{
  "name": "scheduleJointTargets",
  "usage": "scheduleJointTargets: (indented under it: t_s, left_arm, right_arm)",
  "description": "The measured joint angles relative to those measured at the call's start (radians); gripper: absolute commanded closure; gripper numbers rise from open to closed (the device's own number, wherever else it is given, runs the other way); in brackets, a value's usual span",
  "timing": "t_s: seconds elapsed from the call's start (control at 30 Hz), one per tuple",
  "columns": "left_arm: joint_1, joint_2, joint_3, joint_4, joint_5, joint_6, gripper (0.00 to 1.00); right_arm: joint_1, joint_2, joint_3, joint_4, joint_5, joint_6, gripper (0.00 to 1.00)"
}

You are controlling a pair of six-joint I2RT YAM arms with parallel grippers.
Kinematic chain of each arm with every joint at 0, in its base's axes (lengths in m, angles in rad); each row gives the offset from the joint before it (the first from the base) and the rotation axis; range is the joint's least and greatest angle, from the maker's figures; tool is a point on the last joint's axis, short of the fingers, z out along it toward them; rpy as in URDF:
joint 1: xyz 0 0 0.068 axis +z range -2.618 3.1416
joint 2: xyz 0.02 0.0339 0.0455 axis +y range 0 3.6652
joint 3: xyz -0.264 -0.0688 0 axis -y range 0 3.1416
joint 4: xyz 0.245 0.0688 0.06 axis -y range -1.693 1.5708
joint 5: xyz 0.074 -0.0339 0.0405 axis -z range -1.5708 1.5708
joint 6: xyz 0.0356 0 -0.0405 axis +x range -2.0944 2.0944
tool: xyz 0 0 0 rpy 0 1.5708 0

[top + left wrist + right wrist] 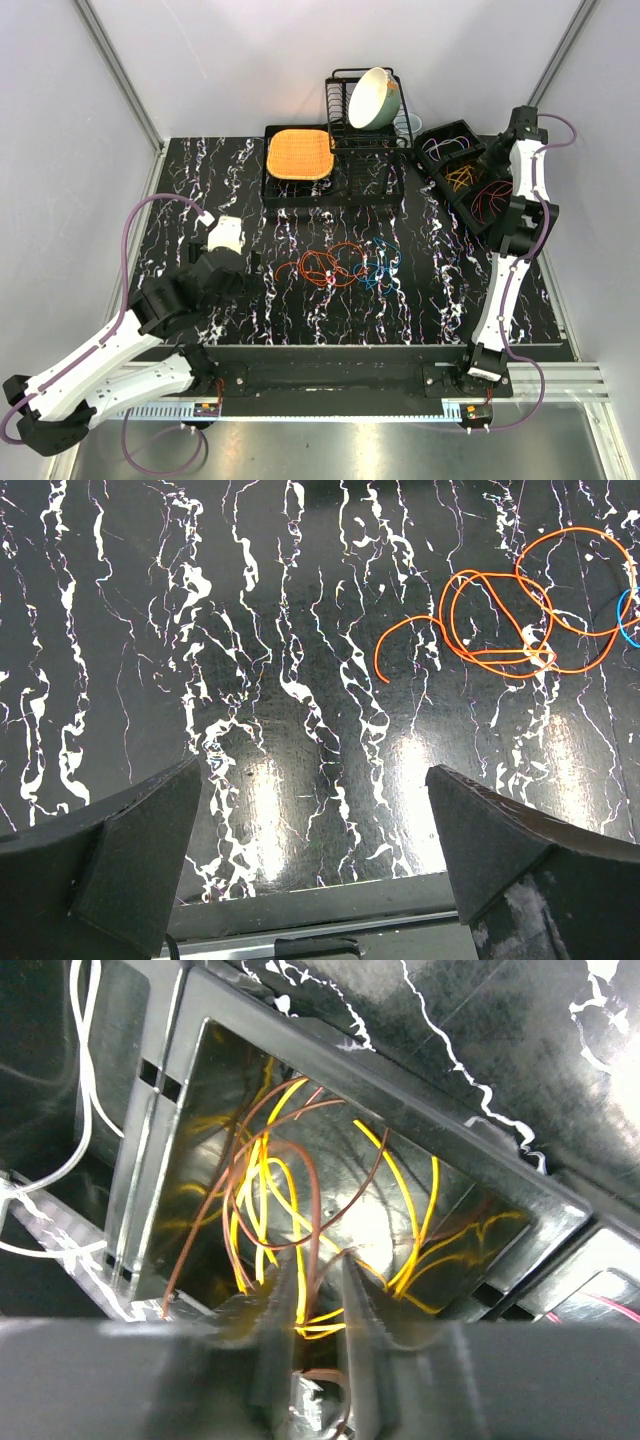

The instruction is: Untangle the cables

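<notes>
A tangle of orange-red cables (pixel 325 265) lies mid-table with a blue cable (pixel 383 268) hooked to its right. The same orange cables (pixel 510 620) show at the upper right of the left wrist view. My left gripper (pixel 228 262) (pixel 312 770) hangs wide open over bare table, well left of them. My right gripper (pixel 487 165) (pixel 318 1260) reaches into the middle compartment of a black bin (pixel 440 130). Its jaws stand a narrow gap apart, with a brown cable (pixel 315 1190) and yellow cables (pixel 425 1210) running loosely between them.
The bin's other compartments hold white cables (pixel 445 147) and red cables (pixel 492 200). A dish rack (pixel 345 80) with a tilted bowl (pixel 372 97) stands at the back. An orange mat (pixel 300 153) lies on a black tray beside it. The table's near edge (pixel 330 905) is close below my left fingers.
</notes>
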Motion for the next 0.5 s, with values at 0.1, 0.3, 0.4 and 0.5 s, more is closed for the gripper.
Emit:
scheduleJointTargets:
  t_s: [0.1,0.3,0.4,0.5]
  left_arm:
    - [0.0,-0.001,0.0,0.0,0.0,0.0,0.01]
    - [0.0,-0.016,0.0,0.0,0.0,0.0,0.01]
    - [0.0,-0.035,0.0,0.0,0.0,0.0,0.01]
    - [0.0,-0.053,0.0,0.0,0.0,0.0,0.01]
  right_arm:
    - [0.001,0.0,0.0,-0.003,0.001,-0.001,0.46]
    - [0.005,-0.038,-0.001,-0.019,0.009,-0.002,0.4]
    - [0.006,-0.075,-0.001,-0.031,0.013,-0.003,0.38]
    - [0.007,-0.108,-0.001,-0.038,0.025,-0.004,0.37]
